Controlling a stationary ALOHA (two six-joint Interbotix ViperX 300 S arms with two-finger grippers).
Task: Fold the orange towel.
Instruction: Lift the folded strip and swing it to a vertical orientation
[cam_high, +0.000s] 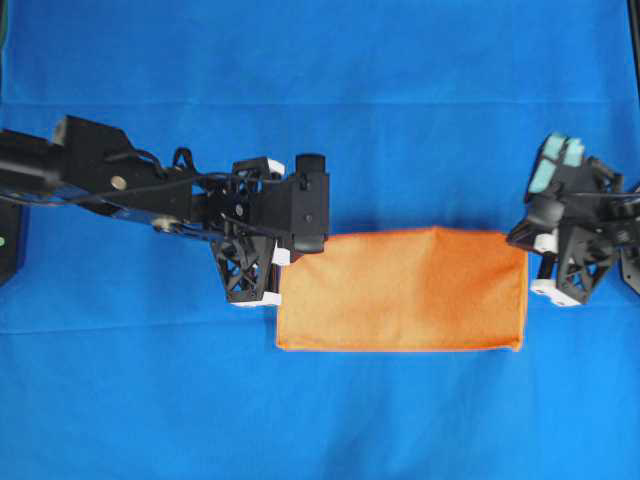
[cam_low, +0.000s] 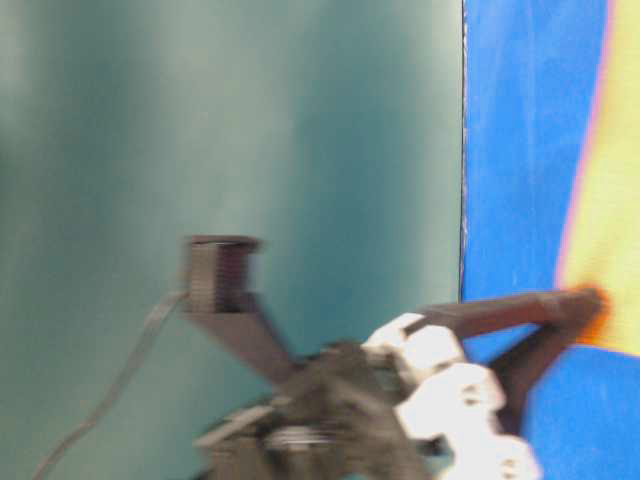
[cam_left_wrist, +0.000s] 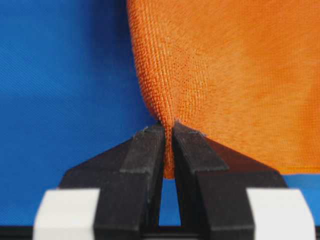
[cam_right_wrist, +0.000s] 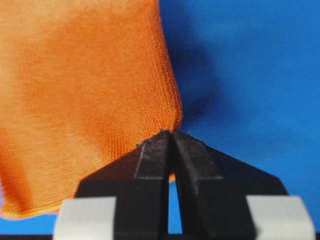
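1. Two pincers, one orange towel (cam_high: 400, 290), one blue-covered worktop (cam_high: 320, 80).
2. The left pincer (cam_left_wrist: 168, 131) is clamped tight on a towel corner, black fingers (cam_left_wrist: 147, 150) pinching the cloth.
3. The right pincer (cam_right_wrist: 167, 136) is likewise closed on the opposite corner.
4. Beyond both, the towel spans between them with its upper edge held up off the worktop.

- Towel (cam_high: 400, 290): bright orange cloth with fine ribbed weave, lying as a wide rectangle near the middle of the blue surface.
- Top edge bulges upward slightly at centre.
- Left and right upper corners (cam_left_wrist: 167, 125) are pinched and drawn into a tuck.
- Bottom edge lies straight.
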